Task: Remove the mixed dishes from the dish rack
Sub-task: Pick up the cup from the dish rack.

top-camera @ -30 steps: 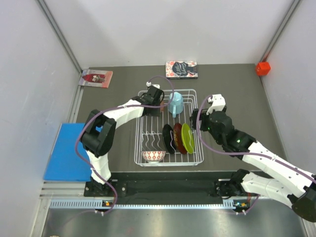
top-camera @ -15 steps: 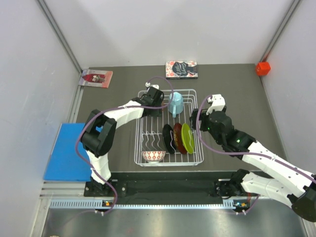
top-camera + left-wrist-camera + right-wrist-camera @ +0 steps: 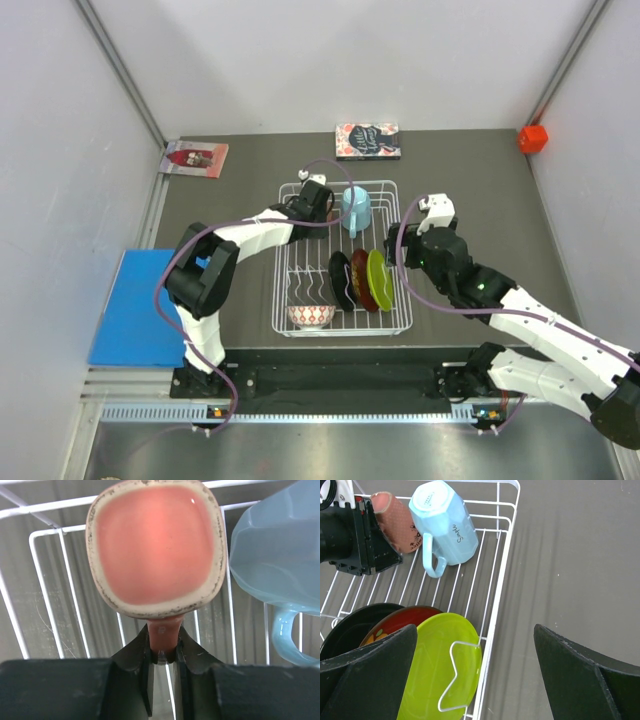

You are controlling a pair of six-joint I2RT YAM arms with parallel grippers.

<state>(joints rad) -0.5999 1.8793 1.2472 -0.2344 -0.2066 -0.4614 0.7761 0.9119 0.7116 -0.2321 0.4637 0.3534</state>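
My left gripper (image 3: 163, 647) is shut on the handle of the salmon-pink mug (image 3: 155, 547), at the far left corner of the white wire dish rack (image 3: 400, 325). It also shows in the top view (image 3: 318, 200). The light-blue mug (image 3: 356, 210) lies just right of the pink one (image 3: 395, 527). Black (image 3: 342, 280), red floral (image 3: 361, 280) and lime-green (image 3: 380, 280) plates stand on edge in the rack. The patterned bowl (image 3: 311, 316) sits at the rack's near left. My right gripper (image 3: 475, 630) is open and empty above the rack's right rim, over the green plate (image 3: 440, 675).
Two flat books lie at the far side of the table, one in the middle (image 3: 368, 140) and one at the left (image 3: 195, 158). A small red cube (image 3: 532, 138) sits at the far right corner. A blue mat (image 3: 135, 305) lies left of the table.
My left gripper has shifted slightly right and nearer with the pink mug in it. The right arm has barely moved.
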